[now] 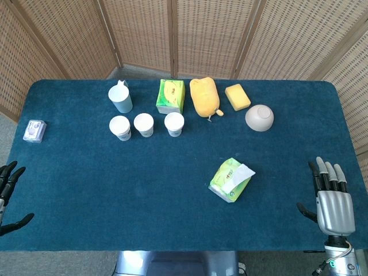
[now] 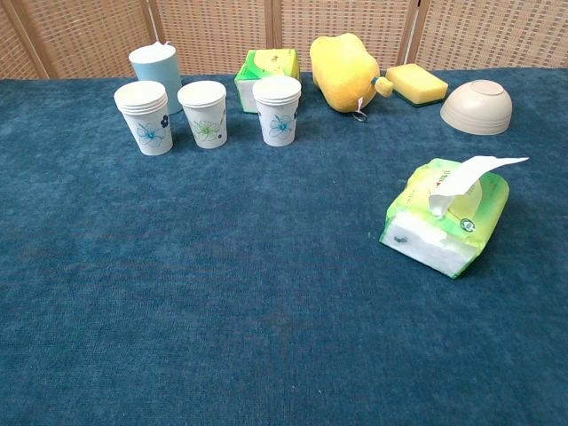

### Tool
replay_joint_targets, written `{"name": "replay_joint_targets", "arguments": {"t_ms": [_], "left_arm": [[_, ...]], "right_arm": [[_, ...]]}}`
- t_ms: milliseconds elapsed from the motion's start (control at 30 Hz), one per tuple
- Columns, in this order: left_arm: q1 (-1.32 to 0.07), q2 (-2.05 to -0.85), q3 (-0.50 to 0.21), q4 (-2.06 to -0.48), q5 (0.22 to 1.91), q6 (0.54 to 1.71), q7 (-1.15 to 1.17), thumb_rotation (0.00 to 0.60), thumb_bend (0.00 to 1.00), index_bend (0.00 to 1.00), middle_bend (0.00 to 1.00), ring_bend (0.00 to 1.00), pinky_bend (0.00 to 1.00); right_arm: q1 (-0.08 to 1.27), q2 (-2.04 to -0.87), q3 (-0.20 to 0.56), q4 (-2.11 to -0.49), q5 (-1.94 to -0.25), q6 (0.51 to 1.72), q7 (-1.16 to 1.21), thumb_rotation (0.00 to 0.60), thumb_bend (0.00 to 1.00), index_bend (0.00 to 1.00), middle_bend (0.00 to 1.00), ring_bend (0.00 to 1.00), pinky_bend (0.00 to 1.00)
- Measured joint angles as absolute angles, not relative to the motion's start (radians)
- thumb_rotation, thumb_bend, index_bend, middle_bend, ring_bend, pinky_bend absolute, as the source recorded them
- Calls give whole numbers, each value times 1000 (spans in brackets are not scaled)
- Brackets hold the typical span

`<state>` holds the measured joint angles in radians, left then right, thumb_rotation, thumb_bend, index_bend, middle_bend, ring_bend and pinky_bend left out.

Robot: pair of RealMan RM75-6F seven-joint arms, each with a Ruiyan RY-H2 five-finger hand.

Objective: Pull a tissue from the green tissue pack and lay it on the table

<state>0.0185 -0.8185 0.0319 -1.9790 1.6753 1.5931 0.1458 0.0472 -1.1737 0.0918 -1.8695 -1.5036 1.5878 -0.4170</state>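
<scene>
The green tissue pack (image 1: 229, 180) lies flat right of the table's middle, with a white tissue (image 1: 241, 174) sticking out of its top slot. In the chest view the same pack (image 2: 446, 217) shows its tissue (image 2: 469, 174) standing up and leaning right. My right hand (image 1: 332, 200) hovers above the table's near right edge, fingers straight and apart, holding nothing, well right of the pack. At the near left edge my left hand (image 1: 8, 195) is only partly in frame, its dark fingers spread and empty. Neither hand shows in the chest view.
At the back stand a light blue cup (image 1: 121, 98), three paper cups (image 1: 144, 124), a green tissue box (image 1: 171, 96), a yellow plush toy (image 1: 204, 96), a yellow sponge (image 1: 237, 96) and an upturned beige bowl (image 1: 259, 118). A small packet (image 1: 34, 130) lies far left.
</scene>
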Motion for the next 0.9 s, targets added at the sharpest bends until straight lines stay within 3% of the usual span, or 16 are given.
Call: {"name": "replay_joint_targets", "arguments": {"t_ms": [433, 900], "left_arm": [[19, -813, 37, -1989, 1669, 1581, 147, 600, 0, 0, 0, 0, 0], [12, -809, 31, -1993, 1633, 1562, 142, 600, 0, 0, 0, 0, 0]], "right_arm": [[82, -1179, 68, -1876, -1537, 1506, -367, 600, 0, 0, 0, 0, 98], [290, -1231, 79, -1827, -1531, 1186, -354, 600, 12, 7, 20, 0, 162]]}}
